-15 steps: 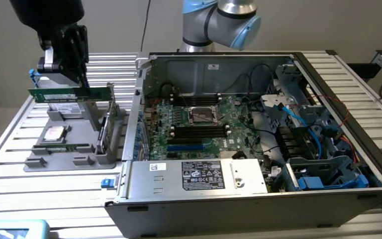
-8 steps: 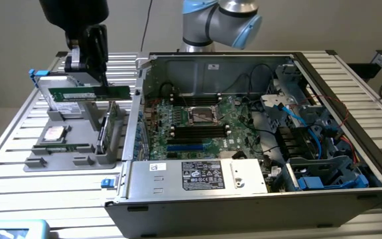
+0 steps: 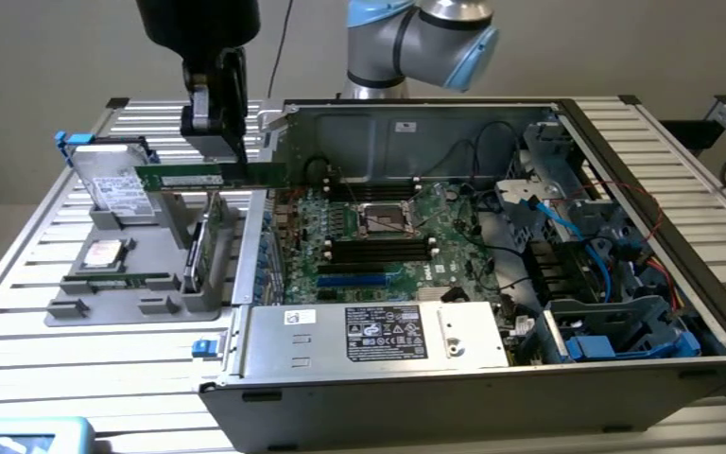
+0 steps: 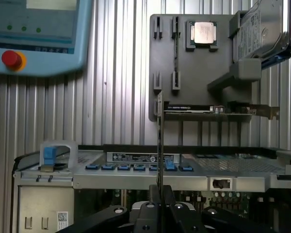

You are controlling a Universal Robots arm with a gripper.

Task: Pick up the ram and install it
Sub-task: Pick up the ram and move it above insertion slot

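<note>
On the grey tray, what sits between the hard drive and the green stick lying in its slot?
A silver processor chip lies flat there, between the hard drive and the green stick; the exterior view shows it.

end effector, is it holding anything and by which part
The end effector holds the ram, pinched across its faces at the upper long edge, roughly midway along its length.

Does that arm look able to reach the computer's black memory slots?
Likely yes: the case lies open, nothing covers the memory slots, and the gripper, holding the ram, hangs beside its wall.
</note>
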